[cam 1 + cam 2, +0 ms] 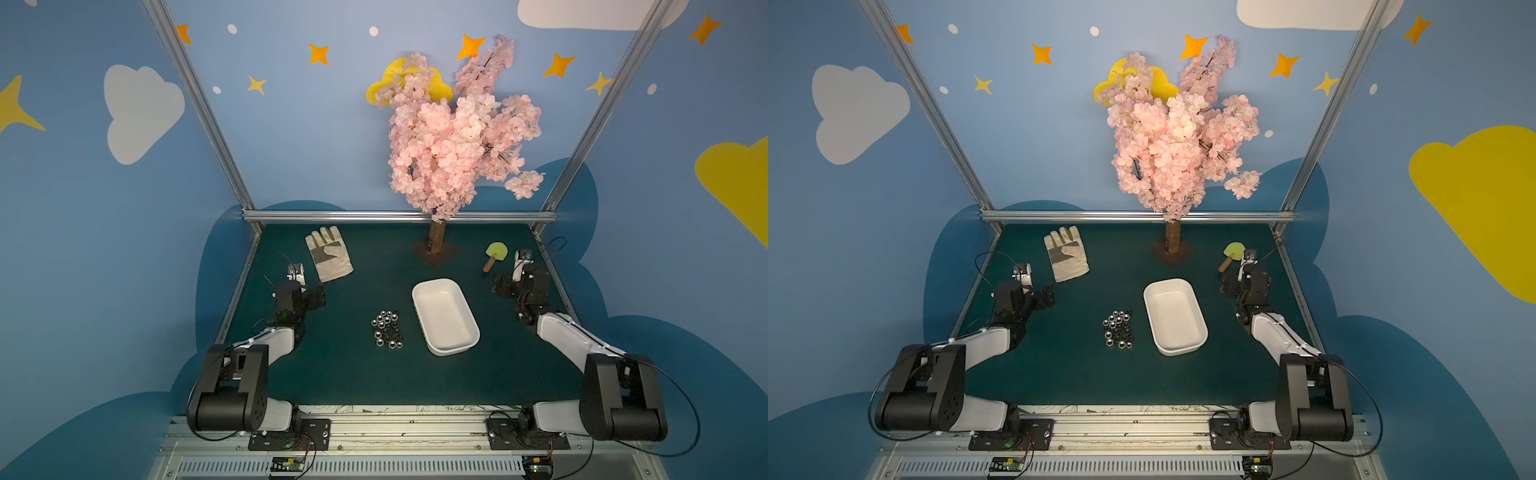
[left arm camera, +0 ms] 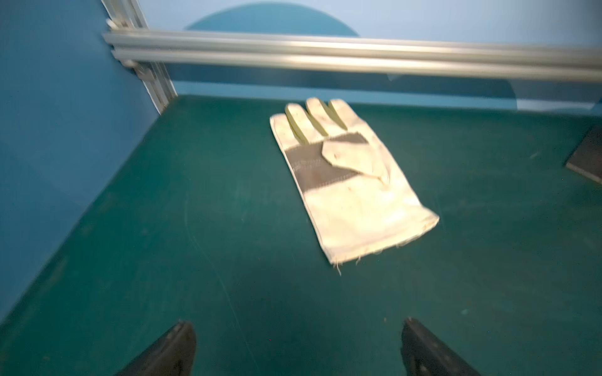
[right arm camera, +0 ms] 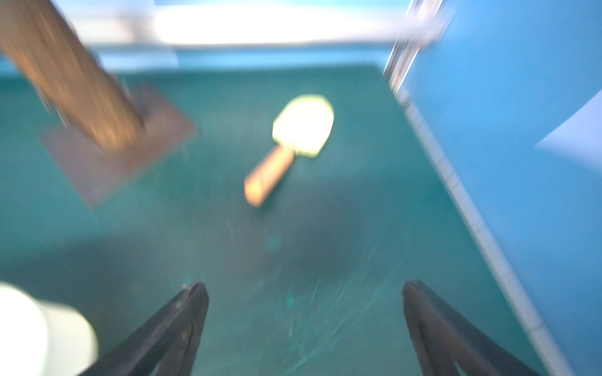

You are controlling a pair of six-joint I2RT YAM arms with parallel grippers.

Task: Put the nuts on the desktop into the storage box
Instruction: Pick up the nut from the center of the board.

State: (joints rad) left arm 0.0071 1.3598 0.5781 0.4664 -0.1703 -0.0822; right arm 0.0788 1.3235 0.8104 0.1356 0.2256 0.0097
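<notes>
Several small silver hex nuts (image 1: 387, 329) (image 1: 1119, 329) lie clustered on the dark green desktop (image 1: 353, 374), just left of the white storage box (image 1: 444, 316) (image 1: 1174, 316). The box holds nothing that I can see. My left gripper (image 2: 298, 325) (image 1: 296, 275) hovers at the left rear, behind the nuts and beside a glove. Its jaws stand wide apart with only bare desktop between them. My right gripper (image 3: 304, 286) (image 1: 519, 266) is at the right rear, to the right of the box, open and holding nothing. No nuts show in either wrist view.
A beige work glove (image 1: 328, 259) (image 2: 345, 182) lies at the back left. A pink blossom tree (image 1: 436, 243) stands on a brown plate at the back centre. A yellow-green paddle with a wooden handle (image 1: 495, 254) (image 3: 303, 125) lies at the back right. Aluminium rails (image 1: 399, 216) frame the desktop.
</notes>
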